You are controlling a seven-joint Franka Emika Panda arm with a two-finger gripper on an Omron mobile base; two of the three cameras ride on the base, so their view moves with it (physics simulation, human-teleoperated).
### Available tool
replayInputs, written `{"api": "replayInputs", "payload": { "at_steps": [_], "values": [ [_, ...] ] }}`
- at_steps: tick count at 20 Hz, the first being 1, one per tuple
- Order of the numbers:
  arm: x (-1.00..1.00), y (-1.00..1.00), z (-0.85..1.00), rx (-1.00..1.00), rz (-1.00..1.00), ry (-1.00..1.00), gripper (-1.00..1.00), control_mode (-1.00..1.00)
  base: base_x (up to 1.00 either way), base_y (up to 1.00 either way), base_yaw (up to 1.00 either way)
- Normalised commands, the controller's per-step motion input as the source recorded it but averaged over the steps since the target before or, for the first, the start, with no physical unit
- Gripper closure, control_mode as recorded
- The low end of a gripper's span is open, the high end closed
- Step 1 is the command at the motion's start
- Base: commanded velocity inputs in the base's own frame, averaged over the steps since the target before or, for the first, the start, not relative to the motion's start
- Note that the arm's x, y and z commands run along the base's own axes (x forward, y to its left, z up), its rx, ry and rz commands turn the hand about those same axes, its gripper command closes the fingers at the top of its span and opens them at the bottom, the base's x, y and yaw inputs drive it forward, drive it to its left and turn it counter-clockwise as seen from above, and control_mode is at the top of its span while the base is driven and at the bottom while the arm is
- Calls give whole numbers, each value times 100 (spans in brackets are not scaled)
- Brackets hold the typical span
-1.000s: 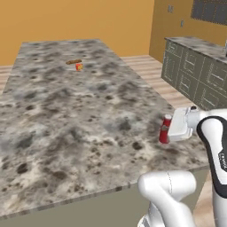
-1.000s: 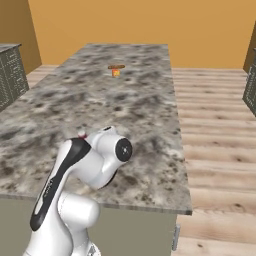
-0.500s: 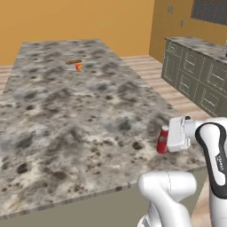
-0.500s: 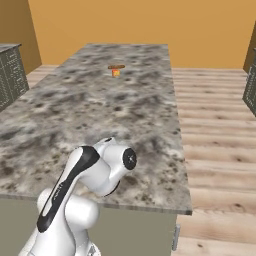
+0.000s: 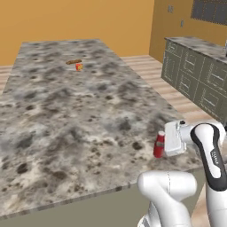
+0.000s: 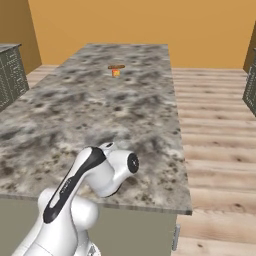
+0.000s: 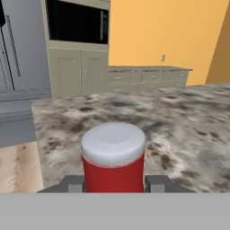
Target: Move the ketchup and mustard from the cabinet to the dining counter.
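The ketchup, a small red bottle with a white cap, stands upright near the right edge of the dining counter, low over its granite top. My gripper comes in from the right and is shut on the bottle's body. In the hand view the ketchup sits between the two dark fingertips, with the speckled counter stretching behind it. From the right base view my own arm hides the bottle. The mustard and the cabinet are out of view.
Two tiny food items, one brown and one red-and-yellow, lie at the far end of the counter. Olive-grey base cabinets line the right wall across a strip of wooden floor. The counter's right edge runs to the right of my hand.
My gripper has carried the ketchup down and a little left, from above the counter's edge to low over the granite. The food items have not moved.
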Motion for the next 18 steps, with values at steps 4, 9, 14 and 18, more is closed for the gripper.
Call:
{"api": "replayInputs", "payload": {
  "at_steps": [4,9,14,18],
  "values": [
    [20,0,-26,0,4,1,100,-100,0,0,0],
    [21,0,-29,0,4,1,100,-100,0,0,0],
    [20,0,-39,0,5,0,100,-100,0,0,0],
    [20,0,-34,0,5,0,100,-100,0,0,0]
  ]
}}
